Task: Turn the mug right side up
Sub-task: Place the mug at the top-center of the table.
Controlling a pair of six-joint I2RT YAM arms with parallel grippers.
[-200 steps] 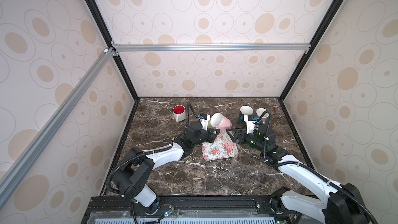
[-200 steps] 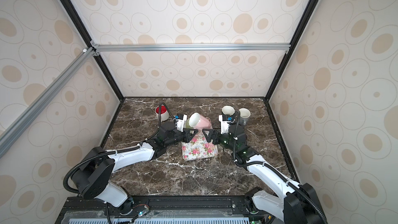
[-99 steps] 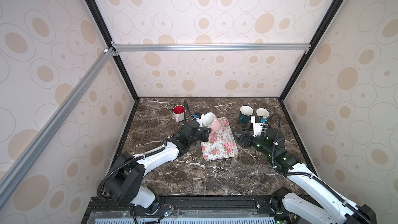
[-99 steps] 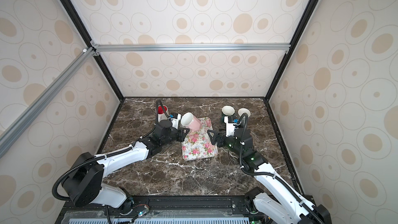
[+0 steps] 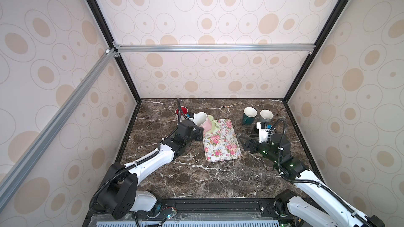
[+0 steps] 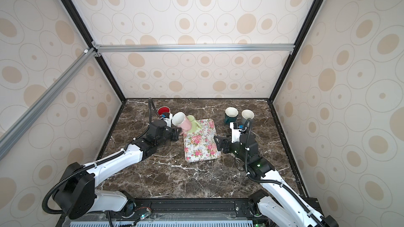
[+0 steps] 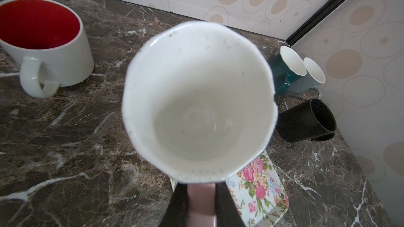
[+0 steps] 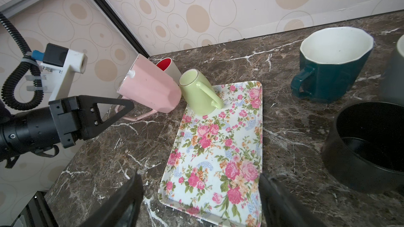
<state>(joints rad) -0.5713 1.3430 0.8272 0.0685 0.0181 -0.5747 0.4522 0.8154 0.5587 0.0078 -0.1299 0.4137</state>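
Note:
The pink mug [image 5: 204, 122] [image 6: 182, 122] with a white inside is tilted, its mouth [image 7: 196, 101] facing up and to the left and its base low by the far left corner of the floral tray [image 5: 220, 147]. My left gripper [image 6: 179, 131] [image 7: 201, 201] is shut on its pink handle [image 8: 135, 116]. A pale green mug [image 5: 213, 125] [image 8: 196, 92] stands upside down on that tray corner, touching the pink mug [image 8: 150, 88]. My right gripper [image 6: 220, 145] [image 8: 200, 193] is open and holds nothing. It hovers at the tray's near right edge.
At the back left stands a white mug with a red inside [image 5: 181, 112] [image 7: 43, 40]. A teal mug [image 5: 249, 115], a grey mug [image 5: 265, 116] and a black mug [image 8: 367, 145] stand upright at the back right, close to my right arm.
My left gripper has carried the pink mug back and left, from over the tray to its far left corner. My right gripper has pulled away from the mug to the right.

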